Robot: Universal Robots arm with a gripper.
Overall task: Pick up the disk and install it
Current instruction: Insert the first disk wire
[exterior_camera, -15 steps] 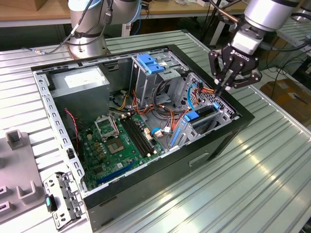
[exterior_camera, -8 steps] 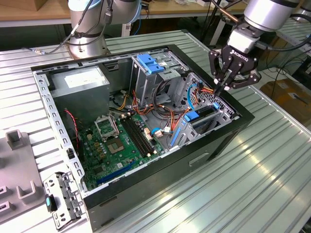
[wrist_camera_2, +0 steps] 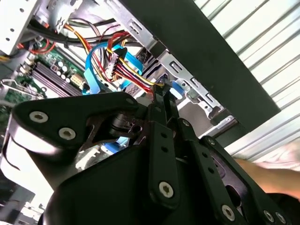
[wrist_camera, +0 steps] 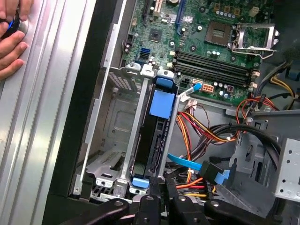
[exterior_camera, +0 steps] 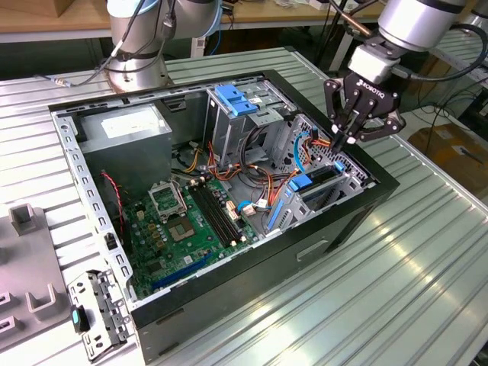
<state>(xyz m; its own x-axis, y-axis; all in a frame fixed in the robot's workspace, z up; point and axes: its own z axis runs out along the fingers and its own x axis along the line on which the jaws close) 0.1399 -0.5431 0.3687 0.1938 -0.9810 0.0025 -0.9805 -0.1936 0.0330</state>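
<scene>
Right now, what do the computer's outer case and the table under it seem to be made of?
The case looks like black painted sheet metal, matte and flat-sided, though plastic panels are possible. The table looks like bare aluminium: silvery, ribbed in long grooves, with a soft sheen.

The arm [exterior_camera: 427, 19] at the exterior view's upper right is silver-grey with a rounded joint, and a black cable runs beside it. Its gripper [exterior_camera: 352, 136] is black, built of jointed links with silver screws and white lettering.

Ribbed metal table [exterior_camera: 427, 252] under open computer case [exterior_camera: 305, 252], grey tray [exterior_camera: 30, 282].
</scene>
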